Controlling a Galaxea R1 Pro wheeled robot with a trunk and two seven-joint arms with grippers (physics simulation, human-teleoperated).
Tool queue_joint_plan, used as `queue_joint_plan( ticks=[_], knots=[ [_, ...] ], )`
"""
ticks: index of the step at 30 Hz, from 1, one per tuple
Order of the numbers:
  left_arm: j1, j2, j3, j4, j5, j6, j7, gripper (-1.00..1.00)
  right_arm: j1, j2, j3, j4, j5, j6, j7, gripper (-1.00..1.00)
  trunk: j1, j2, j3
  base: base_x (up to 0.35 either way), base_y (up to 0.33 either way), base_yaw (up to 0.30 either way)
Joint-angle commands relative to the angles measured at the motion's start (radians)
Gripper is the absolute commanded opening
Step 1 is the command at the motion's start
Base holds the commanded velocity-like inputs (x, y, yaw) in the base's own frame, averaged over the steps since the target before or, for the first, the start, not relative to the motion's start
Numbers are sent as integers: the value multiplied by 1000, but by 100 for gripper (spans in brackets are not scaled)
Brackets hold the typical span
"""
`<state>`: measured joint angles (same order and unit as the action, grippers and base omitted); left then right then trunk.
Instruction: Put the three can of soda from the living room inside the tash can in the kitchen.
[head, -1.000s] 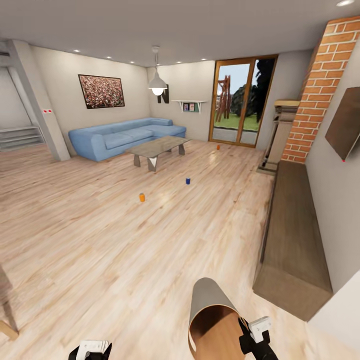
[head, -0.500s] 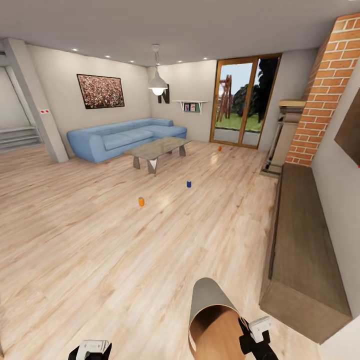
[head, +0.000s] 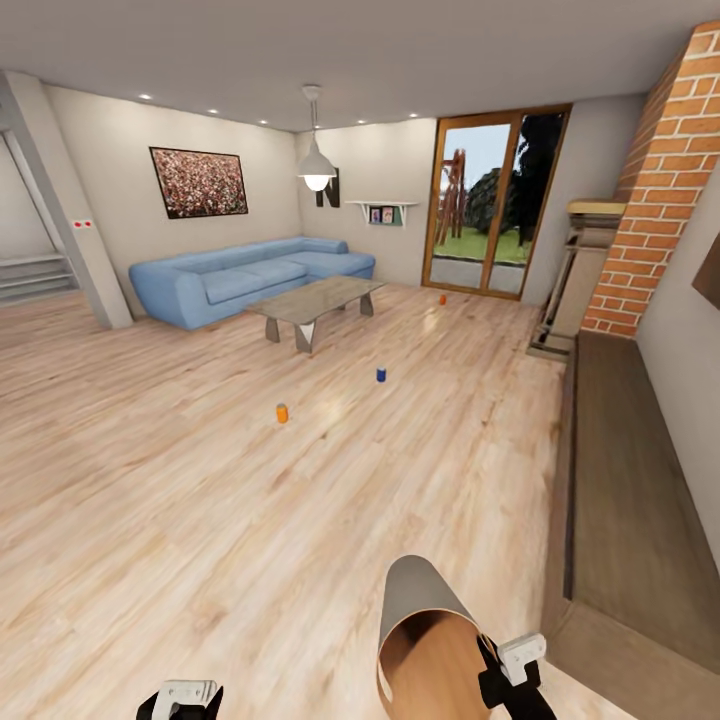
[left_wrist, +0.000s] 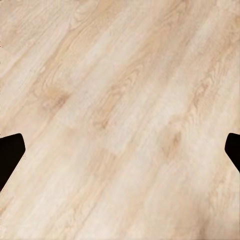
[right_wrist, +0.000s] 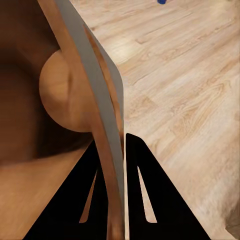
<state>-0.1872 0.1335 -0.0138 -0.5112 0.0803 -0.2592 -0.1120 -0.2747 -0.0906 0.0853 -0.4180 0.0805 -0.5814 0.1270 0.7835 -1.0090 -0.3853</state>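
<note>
Head view: carrying trash can (head: 432, 640) pinched at its rim by right gripper (right_wrist: 116, 165), left gripper (left_wrist: 120, 150) spread, toward nearest orange soda can (head: 282, 413) mid-floor; next, closing in.

Tash can (head: 425, 640) cut off at btm edge; far orange can (head: 442, 299) tiny.

The head camera is looking down across the floor (head: 200, 480); the left wrist camera is facing that floor closely, the right one the trash can's rim and inside.
</note>
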Motion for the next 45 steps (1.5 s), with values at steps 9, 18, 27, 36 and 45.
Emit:
queue_joint_plan(
  ticks=[9,18,27,36,45],
  knots=[
    [0,0,1,0,0,1,0,100,0,0,-2,-1,-4,0,10,-100,0,0,0,298,171,0],
    [0,0,1,0,0,3,0,100,-1,0,-2,-1,-4,0,10,-100,0,0,0,279,216,0],
    [0,-1,2,0,0,3,0,100,0,0,-2,-1,-4,0,10,-100,0,0,0,270,226,0],
    [0,-1,1,0,0,3,0,100,0,0,-2,-1,-4,0,10,-100,0,0,0,269,227,0],
    [0,-2,1,0,-2,3,0,100,0,2,-2,-1,-4,0,10,-100,0,0,0,269,227,0]
  ],
)
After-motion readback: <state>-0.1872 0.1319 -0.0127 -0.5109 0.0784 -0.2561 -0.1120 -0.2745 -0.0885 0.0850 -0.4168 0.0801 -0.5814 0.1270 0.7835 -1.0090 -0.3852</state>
